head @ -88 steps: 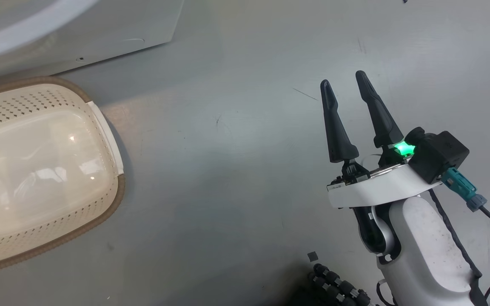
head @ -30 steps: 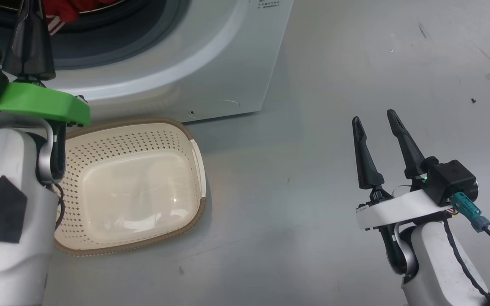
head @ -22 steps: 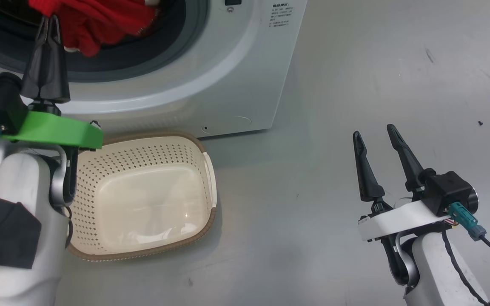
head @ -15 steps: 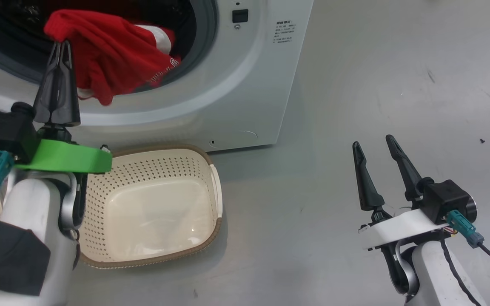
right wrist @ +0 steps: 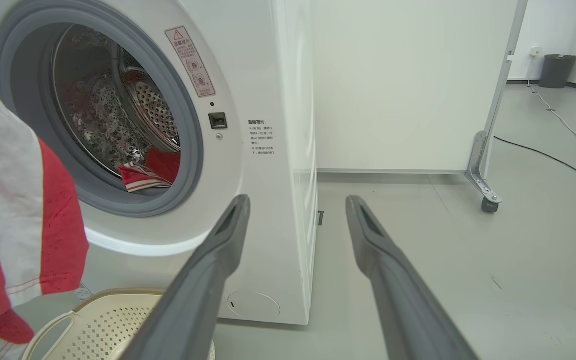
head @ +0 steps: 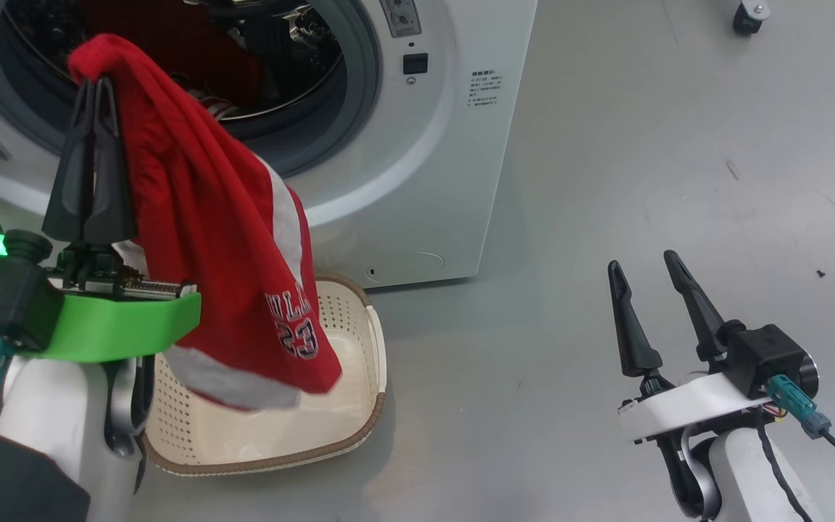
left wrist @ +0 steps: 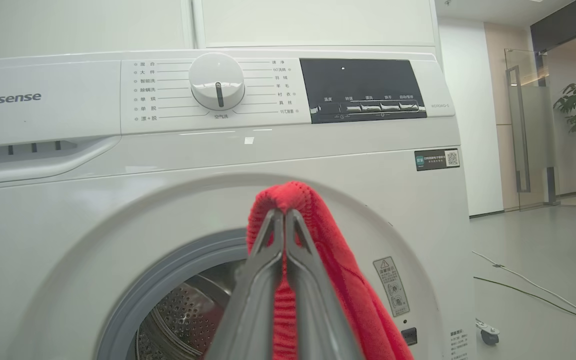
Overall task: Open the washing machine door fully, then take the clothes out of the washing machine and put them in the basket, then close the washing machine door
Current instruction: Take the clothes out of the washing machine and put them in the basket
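red jersey (head: 222, 239) tight between left gripper (head: 96, 85) jaws, above basket (head: 377, 355)

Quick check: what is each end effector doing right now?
Left end effector: closed, holding the red jersey.
Right end effector: open, holding nothing.

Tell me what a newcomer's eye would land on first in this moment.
A red jersey numbered 23 dangles from the shut left gripper, hanging over the cream basket at the left of the head view. Behind it the white washing machine stands with its drum open, and the right wrist view shows more red-and-white cloth inside. The right gripper waits open and empty at the lower right.
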### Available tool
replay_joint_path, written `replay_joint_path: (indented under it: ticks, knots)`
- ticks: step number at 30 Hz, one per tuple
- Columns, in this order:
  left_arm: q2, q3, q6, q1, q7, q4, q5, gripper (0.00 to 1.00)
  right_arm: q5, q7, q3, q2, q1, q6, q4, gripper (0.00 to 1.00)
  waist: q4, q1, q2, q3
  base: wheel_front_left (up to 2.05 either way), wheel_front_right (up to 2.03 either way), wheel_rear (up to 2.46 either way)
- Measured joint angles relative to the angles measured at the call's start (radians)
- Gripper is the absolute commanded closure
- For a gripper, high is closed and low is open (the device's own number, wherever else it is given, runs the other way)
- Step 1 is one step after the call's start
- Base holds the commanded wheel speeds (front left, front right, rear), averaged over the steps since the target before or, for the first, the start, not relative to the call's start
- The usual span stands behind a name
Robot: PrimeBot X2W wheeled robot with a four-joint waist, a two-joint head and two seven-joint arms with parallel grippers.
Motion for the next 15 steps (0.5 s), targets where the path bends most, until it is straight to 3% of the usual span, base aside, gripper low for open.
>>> replay_joint_path:
  ticks: [15]
  knots:
    - [-0.031,-0.005,0.019,0.180,0.000,-0.041,0.007,1.00,-0.009,0.000,0.003,0.000,0.003,0.009,-0.022,0.00,0.015,0.0000,0.0000,0.015,0.00,0.00,0.00]
